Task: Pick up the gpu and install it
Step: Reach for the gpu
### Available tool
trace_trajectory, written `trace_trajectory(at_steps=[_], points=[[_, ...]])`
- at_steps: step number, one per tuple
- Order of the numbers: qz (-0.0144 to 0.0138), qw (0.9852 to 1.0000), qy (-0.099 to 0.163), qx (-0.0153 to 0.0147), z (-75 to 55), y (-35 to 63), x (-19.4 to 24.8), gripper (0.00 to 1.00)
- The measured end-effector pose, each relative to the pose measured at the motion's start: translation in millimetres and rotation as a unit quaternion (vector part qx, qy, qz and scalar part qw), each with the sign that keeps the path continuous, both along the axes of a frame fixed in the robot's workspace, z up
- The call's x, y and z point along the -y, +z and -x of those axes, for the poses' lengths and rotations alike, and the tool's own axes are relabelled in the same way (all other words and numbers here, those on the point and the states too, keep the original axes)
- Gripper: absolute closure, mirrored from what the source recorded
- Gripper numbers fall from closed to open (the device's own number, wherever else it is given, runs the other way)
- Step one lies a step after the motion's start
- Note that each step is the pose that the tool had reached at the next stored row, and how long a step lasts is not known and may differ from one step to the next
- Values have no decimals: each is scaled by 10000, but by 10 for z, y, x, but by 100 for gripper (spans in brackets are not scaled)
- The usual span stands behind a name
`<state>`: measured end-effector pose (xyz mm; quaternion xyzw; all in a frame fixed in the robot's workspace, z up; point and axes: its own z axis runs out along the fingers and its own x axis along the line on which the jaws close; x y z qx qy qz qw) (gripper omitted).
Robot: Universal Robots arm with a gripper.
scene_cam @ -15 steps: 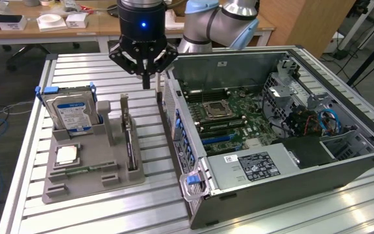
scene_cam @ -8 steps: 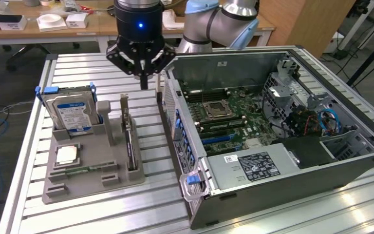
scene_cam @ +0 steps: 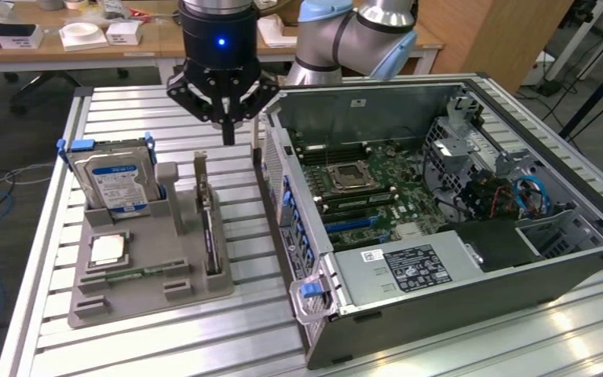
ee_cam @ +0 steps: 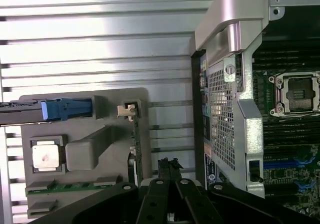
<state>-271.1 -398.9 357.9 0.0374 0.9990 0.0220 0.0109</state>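
While the hard drive (scene_cam: 113, 177) stands at the grey tray's (scene_cam: 134, 308) side toward the exterior view's left, the gpu (scene_cam: 208, 226) sits on edge in the slot along the tray's opposite side. I judge it light and stiff but fragile, so I would pinch it across its bare upper edge, clear of the cooler and connector contacts. My gripper (scene_cam: 226, 133) hangs above the gap just beside that side of the tray, jaws closed on nothing, and the open computer case (scene_cam: 438, 196) lies beyond the tray toward the exterior view's right.
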Motion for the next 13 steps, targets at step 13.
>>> trace_trajectory(at_steps=[13], points=[[0, 10000, 0, 0, 77, -16, 0, 89]])
